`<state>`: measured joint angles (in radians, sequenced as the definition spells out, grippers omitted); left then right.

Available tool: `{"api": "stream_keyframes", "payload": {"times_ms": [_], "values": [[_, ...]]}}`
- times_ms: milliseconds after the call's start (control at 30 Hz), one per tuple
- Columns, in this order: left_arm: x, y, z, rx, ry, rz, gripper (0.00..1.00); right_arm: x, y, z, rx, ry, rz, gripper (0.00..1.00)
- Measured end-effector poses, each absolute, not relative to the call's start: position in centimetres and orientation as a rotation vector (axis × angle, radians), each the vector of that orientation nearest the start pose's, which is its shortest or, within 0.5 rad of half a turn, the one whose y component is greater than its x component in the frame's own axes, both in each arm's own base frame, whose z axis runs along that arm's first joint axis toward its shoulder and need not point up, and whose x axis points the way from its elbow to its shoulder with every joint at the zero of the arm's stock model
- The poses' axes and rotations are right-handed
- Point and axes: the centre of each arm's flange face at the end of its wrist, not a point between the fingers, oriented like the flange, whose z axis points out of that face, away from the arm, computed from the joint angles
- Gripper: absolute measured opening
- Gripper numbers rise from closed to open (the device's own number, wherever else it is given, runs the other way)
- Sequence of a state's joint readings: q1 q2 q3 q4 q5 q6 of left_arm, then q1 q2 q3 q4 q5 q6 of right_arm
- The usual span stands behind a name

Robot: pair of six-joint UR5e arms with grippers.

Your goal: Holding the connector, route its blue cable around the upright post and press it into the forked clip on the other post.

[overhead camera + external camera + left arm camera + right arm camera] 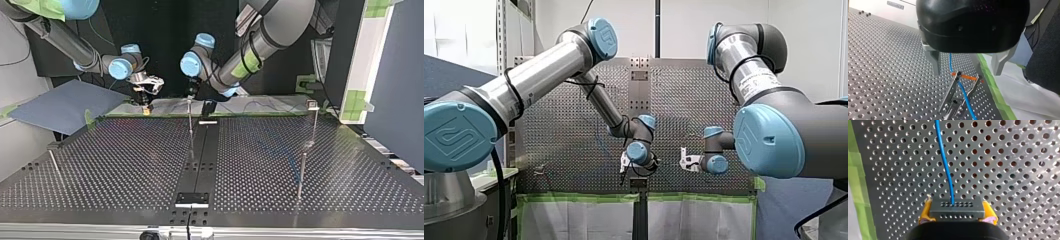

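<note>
1. Closest to the right wrist camera, the robot's right gripper [957,213] is clamped on the dark grey connector [956,207]. Its yellow pads [926,211] press against the connector's two ends.
2. From the middle of the connector's face, the blue cable [944,162] runs straight ahead of the gripper, above the perforated table [1010,170].
3. Green tape [855,182] borders the table beside this gripper.
4. Seen from the left wrist camera, the left gripper [966,67] has its grey metal fingers [934,62] spread wide, holding nothing.
5. Between those fingers the cable hangs, touching neither one. It then passes down between the two metal prongs of the forked clip [949,92], which has an orange band [968,78] across its tips.
6. Across the table, in the top view, the left gripper hovers just above a slim upright post [190,125] near the far edge. The right gripper sits low over the table, apart from it at the view's left.
7. Two more thin posts stand at that view's right.
</note>
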<state>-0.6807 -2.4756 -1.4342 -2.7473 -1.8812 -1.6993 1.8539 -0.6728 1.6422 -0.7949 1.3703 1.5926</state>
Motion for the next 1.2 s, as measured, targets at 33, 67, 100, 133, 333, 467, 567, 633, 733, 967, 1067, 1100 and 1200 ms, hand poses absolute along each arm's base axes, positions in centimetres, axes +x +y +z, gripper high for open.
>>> {"api": "stream_keyframes", "payload": {"times_ms": [33,67,100,133,333,467,567,633,733,967,1067,1100,1200], "values": [[45.3,-50.1,2.6,0.329,1.908,-0.236,1.00,32.4,-56.5,-1.1,1.695,-1.088,1.477,0.00],[45.1,-50.1,2.7,0.332,1.911,-0.230,1.00,32.4,-56.5,-1.1,1.695,-1.087,1.477,0.00],[44.8,-50.2,2.8,0.334,1.911,-0.226,1.00,32.4,-56.5,-1.1,1.695,-1.087,1.478,0.00],[44.5,-50.2,3.1,0.334,1.908,-0.222,1.00,32.4,-56.5,-1.1,1.695,-1.087,1.477,0.00],[42.7,-50.5,4.8,0.311,1.871,-0.226,1.00,32.4,-56.5,-1.1,1.695,-1.087,1.477,0.00],[41.0,-51.0,6.3,0.295,1.840,-0.268,1.00,32.5,-56.4,-1.1,1.695,-1.085,1.479,0.00],[39.5,-51.5,7.2,0.278,1.820,-0.302,1.00,32.7,-56.3,-1.1,1.697,-1.083,1.481,0.00],[38.7,-51.8,7.7,0.265,1.809,-0.318,1.00,32.8,-56.3,-1.1,1.699,-1.082,1.482,0.00],[37.2,-52.2,8.6,0.243,1.790,-0.350,1.00,32.9,-56.2,-1.1,1.699,-1.085,1.485,0.00],[32.9,-52.3,10.3,0.205,1.797,-0.385,1.00,33.0,-56.2,-1.1,1.698,-1.094,1.491,0.00],[31.1,-52.1,10.8,0.198,1.813,-0.387,1.00,33.0,-56.1,-1.1,1.698,-1.097,1.494,0.00],[30.5,-52.0,11.0,0.194,1.815,-0.389,1.00,33.0,-56.1,-1.1,1.698,-1.098,1.494,0.00],[28.8,-51.9,11.7,0.172,1.808,-0.408,1.00,33.1,-56.1,-1.1,1.697,-1.098,1.496,0.00]]}}
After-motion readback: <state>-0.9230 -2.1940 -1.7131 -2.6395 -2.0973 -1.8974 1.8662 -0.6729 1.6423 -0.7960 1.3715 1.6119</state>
